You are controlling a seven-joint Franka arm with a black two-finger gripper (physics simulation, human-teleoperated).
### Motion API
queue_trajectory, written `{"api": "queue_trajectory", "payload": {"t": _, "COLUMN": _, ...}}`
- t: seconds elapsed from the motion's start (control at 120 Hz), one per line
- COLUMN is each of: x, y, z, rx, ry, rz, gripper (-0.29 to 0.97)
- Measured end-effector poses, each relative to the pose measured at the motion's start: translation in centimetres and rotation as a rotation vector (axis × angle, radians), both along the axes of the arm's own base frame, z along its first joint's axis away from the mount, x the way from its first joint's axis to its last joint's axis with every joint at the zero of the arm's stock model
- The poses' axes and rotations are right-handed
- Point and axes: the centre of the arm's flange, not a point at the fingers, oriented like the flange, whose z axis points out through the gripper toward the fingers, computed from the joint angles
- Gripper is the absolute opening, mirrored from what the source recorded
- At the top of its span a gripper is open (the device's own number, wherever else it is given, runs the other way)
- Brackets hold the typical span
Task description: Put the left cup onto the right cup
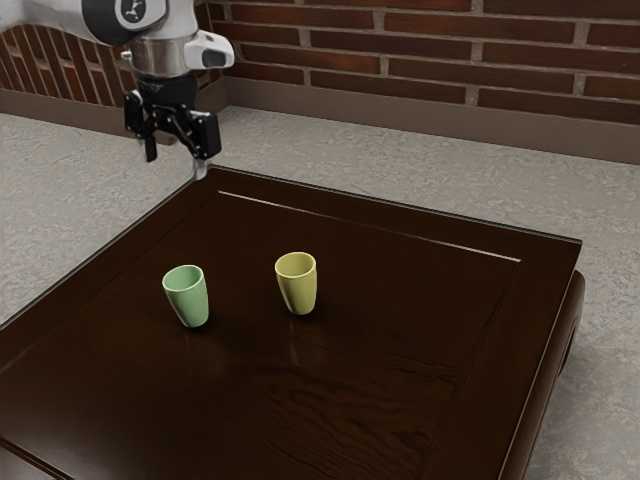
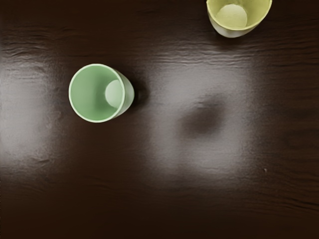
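**Both cups on the table, gripper up high with nothing in it**

The brick wall (image 1: 450, 50) runs across the back, with grey floor (image 1: 60, 220) below it. The dark wooden table (image 1: 400, 350) takes up most of the exterior view, and its glossy top (image 2: 199, 199) lies under the hand in the wrist view.

The arm (image 1: 150, 20) comes in at 10 o'clock in the exterior view. Its gripper (image 1: 175, 158) hangs over the table's far corner, well above the wood. The fingers are spread apart with only air between them, so it holds nothing.

Down on the table, the green cup (image 1: 186, 296) (image 2: 99, 93) stands upright, mouth up, at 6 o'clock from the gripper and well apart from it. The yellow cup (image 1: 296, 282) (image 2: 238, 15), also upright, sits near the green cup at its 3 o'clock, not touching. A soft shadow (image 2: 202, 119) lies on the wood between them.
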Motion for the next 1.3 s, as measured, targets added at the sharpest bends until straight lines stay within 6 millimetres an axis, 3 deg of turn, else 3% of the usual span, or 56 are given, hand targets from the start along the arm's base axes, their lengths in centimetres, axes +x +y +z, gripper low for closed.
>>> {"api": "queue_trajectory", "payload": {"t": 0.183, "x": 0.6, "y": 1.2, "z": -0.5, "rx": 0.013, "ry": -0.023, "rz": 0.009, "gripper": 0.68}}
{"api": "queue_trajectory", "payload": {"t": 0.467, "x": 0.7, "y": 4.3, "z": -8.4, "rx": 0.034, "ry": 0.037, "rz": 0.033, "gripper": 0.68}}
{"api": "queue_trajectory", "payload": {"t": 0.725, "x": 0.1, "y": 6.5, "z": -14.4, "rx": -0.002, "ry": 0.018, "rz": 0.046, "gripper": 0.68}}
{"api": "queue_trajectory", "payload": {"t": 0.892, "x": 0.7, "y": 7.7, "z": -16.6, "rx": -0.011, "ry": -0.026, "rz": 0.051, "gripper": 0.68}}
{"api": "queue_trajectory", "payload": {"t": 1.017, "x": 1.1, "y": 7.0, "z": -18.3, "rx": -0.016, "ry": -0.042, "rz": 0.031, "gripper": 0.68}}
{"api": "queue_trajectory", "payload": {"t": 1.183, "x": 1.8, "y": 3.2, "z": -21.2, "rx": -0.024, "ry": -0.045, "rz": -0.05, "gripper": 0.68}}
{"api": "queue_trajectory", "payload": {"t": 1.3, "x": 2.2, "y": 4.0, "z": -21.8, "rx": -0.026, "ry": -0.062, "rz": -0.049, "gripper": 0.68}}
